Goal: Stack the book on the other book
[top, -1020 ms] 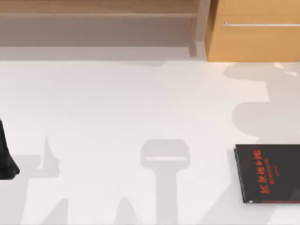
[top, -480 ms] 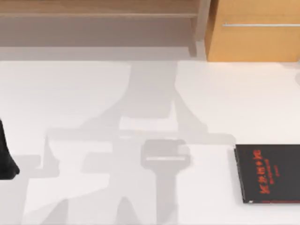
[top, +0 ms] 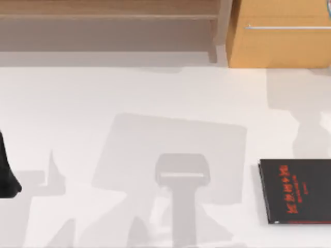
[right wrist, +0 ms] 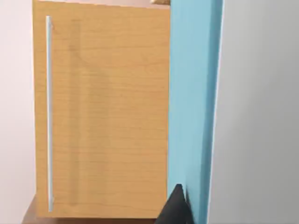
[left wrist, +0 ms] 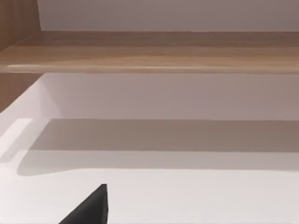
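Since the earlier frames, you can see that only the shadows on the white table (top: 77,98) have changed shape, and a large square shadow now lies near its middle; the black book and the left arm have not moved. The wooden cabinet (right wrist: 103,112) fills much of the right wrist view, and the teal book (right wrist: 191,102) stands in front of it, close to a dark fingertip (right wrist: 175,207), so it seems lifted; whether the right gripper clamps it, you cannot tell. The other book (top: 296,191) lies flat at 4 o'clock on the table, with nothing on it, so the stacking is not yet done. The left gripper (top: 7,175) rests at 9 o'clock, its opening unclear.
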